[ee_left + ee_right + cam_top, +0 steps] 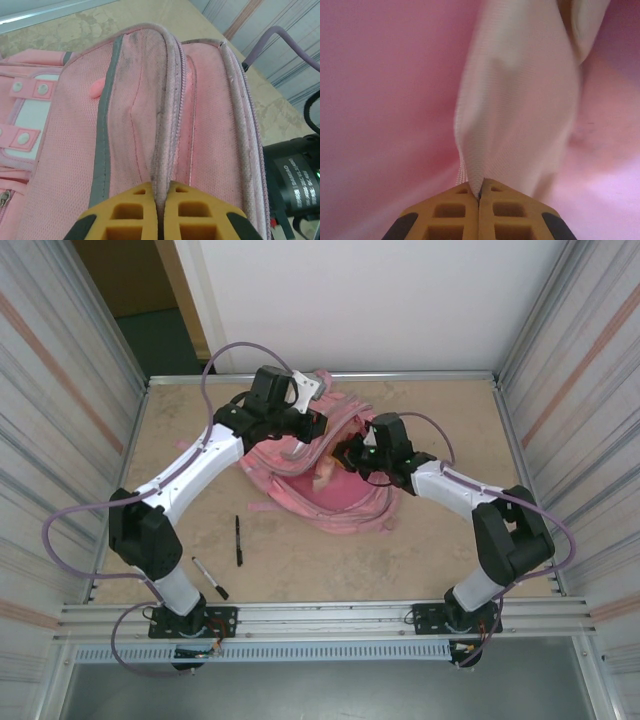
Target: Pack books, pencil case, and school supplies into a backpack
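A: Noting the left gripper (159,192) clamping tight on the piped zip rim of the large pink fabric backpack (130,110), which is lying mid-table.
B: The right gripper (480,186) is pinching a soft pale-pink fabric pouch (515,110) inside the pink interior. I'm judging it the pencil case.
A: Advising: hold the rim high and sink the pouch deep before releasing.
B: The backpack is looking scuffed, with grey trim.

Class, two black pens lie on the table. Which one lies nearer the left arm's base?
The slanted pen with the white end, lowest in the overhead view; the all-black pen lies straighter, closer to the backpack.
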### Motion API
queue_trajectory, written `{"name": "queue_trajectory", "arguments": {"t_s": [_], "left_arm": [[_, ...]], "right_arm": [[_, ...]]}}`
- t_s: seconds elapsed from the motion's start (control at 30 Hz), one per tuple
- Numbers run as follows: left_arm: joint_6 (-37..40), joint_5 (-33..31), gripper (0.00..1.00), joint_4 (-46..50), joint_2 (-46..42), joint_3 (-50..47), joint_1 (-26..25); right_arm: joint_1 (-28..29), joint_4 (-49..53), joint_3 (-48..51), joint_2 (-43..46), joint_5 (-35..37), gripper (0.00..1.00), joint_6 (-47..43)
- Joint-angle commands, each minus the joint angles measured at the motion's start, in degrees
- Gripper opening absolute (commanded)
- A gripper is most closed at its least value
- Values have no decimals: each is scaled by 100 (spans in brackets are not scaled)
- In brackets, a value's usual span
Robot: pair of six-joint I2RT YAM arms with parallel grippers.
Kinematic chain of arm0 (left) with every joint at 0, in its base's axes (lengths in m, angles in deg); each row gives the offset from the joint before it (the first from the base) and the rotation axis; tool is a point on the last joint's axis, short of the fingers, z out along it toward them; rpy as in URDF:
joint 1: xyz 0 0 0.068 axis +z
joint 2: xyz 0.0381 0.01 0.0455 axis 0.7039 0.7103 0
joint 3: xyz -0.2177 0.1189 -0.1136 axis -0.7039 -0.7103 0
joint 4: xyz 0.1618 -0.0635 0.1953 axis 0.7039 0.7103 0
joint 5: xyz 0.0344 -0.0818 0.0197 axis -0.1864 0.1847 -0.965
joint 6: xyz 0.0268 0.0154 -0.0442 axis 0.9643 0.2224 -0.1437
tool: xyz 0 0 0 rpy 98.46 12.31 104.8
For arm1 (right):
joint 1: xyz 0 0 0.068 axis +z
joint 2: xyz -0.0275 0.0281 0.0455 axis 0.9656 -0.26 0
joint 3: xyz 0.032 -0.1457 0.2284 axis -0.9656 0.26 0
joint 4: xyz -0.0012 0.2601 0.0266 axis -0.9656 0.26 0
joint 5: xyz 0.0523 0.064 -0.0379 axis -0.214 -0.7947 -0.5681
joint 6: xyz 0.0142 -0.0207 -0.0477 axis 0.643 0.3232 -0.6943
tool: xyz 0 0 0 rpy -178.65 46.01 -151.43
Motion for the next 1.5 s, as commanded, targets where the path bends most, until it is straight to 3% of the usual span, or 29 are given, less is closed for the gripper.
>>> {"name": "queue_trajectory", "arguments": {"t_s": [0.0,0.17,0.37,0.5,0.6,0.73,0.93,1.03,1.13,1.2,1.33,1.47], "left_arm": [[-129,340,0,-892,-93,60,-42],[-102,291,0,-856,-95,89,-30],[-160,296,0,-927,-57,-8,-35],[-333,419,0,-1191,-74,-222,-27],[-398,513,0,-1147,-14,-215,-30],[-544,616,0,-1287,36,-277,-34],[-770,729,0,-1449,43,-468,-55],[-914,755,0,-1644,47,-664,-80],[-1200,579,0,-2066,79,-991,-86],[-1362,429,0,-2209,149,-1067,-61],[-1458,236,0,-2209,315,-1115,48],[-1512,268,1,-2371,412,-1228,99]], "right_arm": [[-16,-863,-199,10,-28,0,567],[54,193,-258,16,577,0,-36],[20,-38,708,-371,606,0,196],[103,262,928,-378,707,4,180],[231,159,940,-543,813,0,251],[389,-672,687,-1080,637,0,890],[518,-1269,-22,-1910,1430,0,1767],[602,-1100,-700,-2415,1726,1,1783],[630,-593,-1511,-2958,1608,11,1525],[641,-623,-1495,-3031,1527,18,1555],[579,-85,-1063,-2491,1500,38,1056],[372,173,-259,-1630,1402,45,682]]}}
